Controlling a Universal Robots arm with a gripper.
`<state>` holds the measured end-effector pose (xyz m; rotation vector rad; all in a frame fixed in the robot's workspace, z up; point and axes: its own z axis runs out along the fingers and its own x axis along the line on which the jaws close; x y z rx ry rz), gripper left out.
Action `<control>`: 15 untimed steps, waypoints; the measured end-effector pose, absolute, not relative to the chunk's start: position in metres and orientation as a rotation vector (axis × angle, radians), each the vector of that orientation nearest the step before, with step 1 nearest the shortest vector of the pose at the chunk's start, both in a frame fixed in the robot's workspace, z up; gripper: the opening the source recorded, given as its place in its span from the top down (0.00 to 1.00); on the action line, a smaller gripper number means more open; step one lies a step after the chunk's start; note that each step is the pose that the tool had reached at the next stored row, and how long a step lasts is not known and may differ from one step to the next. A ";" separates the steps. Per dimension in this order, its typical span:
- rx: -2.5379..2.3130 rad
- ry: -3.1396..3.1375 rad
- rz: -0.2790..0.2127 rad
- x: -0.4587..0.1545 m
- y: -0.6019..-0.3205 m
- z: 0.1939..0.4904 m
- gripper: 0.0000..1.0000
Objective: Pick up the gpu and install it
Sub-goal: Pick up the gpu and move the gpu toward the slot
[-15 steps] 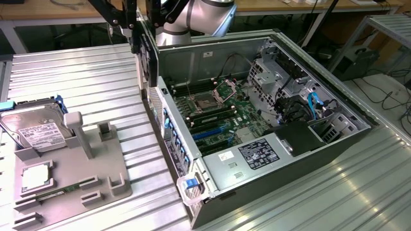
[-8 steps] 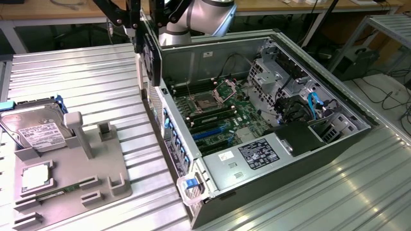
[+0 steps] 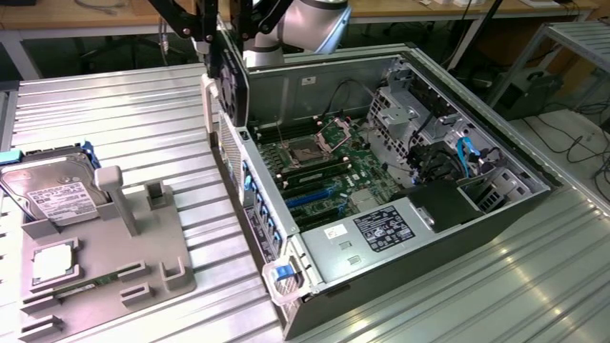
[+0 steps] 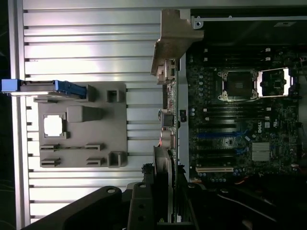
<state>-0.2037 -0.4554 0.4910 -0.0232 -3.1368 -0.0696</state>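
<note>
1. A ribbed metal table (image 3: 114, 107) is carrying everything in the scene.
2. An open computer case (image 3: 458, 257) is lying on its side on the table, taking up the exterior view's right half. Its motherboard (image 3: 324, 171) is facing up.
3. A grey holder tray (image 3: 162, 243) is sitting on the table at the exterior view's left, well apart from the case.
4. The gpu (image 3: 228, 78) is hanging on edge in the air, over the case wall nearest the tray, at the far end of that wall. In the wrist view the gpu (image 4: 169, 120) is showing edge-on along the line where the table meets the motherboard (image 4: 230, 120). Its silver bracket end is pointing away from the gripper. It is not sitting in any slot.
5. The gripper (image 3: 227, 36) is clamping the gpu, with its jaws pressing on the card's two faces. In the wrist view the gripper (image 4: 165, 194) is holding the fan end.
6. A hard drive (image 3: 53, 193) with a white label is resting at the tray's far corner.
7. A square processor chip (image 3: 53, 261) is lying flat in a tray pocket.
8. A narrow green memory stick (image 3: 91, 286) is lying in a tray groove beside the chip.
</note>
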 end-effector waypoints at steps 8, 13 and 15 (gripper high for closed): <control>-0.023 -3.137 -0.069 -0.194 -0.455 0.491 0.73; -0.023 -3.137 -0.070 -0.189 -0.455 0.491 0.73; -0.023 -3.137 -0.069 -0.186 -0.455 0.491 0.73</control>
